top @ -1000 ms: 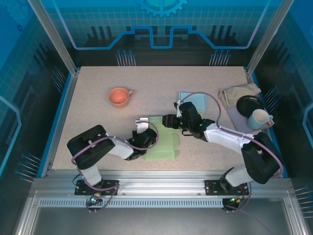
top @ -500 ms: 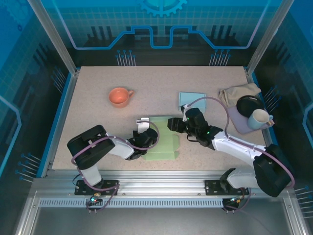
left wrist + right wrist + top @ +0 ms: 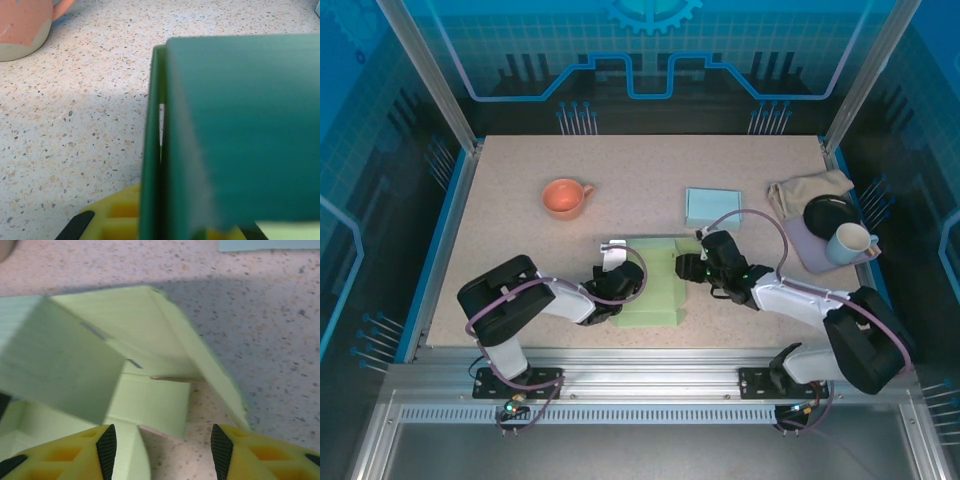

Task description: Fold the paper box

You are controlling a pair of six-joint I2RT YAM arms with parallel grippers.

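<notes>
My left hand (image 3: 616,292) is clenched on the near-left edge of the paper box (image 3: 660,288). In its wrist view a dark-looking green panel (image 3: 240,125) stands up straight out of the narrow gap between its yellow fingers (image 3: 117,217), with a second thin layer running beside it on the left. The rest of the box sits partly raised on the worktop (image 3: 520,240), spreading away to that hand's right.

My right hand (image 3: 684,268) sits at the opposite, far-right side of the box and is released, its fingers apart. Its wrist camera shows the two yellow fingers (image 3: 75,452) spread wide, with speckled worktop between them. Just ahead of that hand the pale green box (image 3: 65,365) is partly raised: one broad panel tilts up on the left, a long flap slants down to the right, and a flat panel lies between them. A corner of a flap reaches back beside the left finger; I cannot tell whether it touches.

An orange mug (image 3: 563,197) stands well beyond and to the left of the left hand, apart from the box. A light blue box (image 3: 712,206) lies just beyond the right hand. Farther to that hand's right are a beige cloth (image 3: 808,190), a black dish (image 3: 830,212) and a pale mug (image 3: 850,242) resting on a lilac mat (image 3: 808,248).
</notes>
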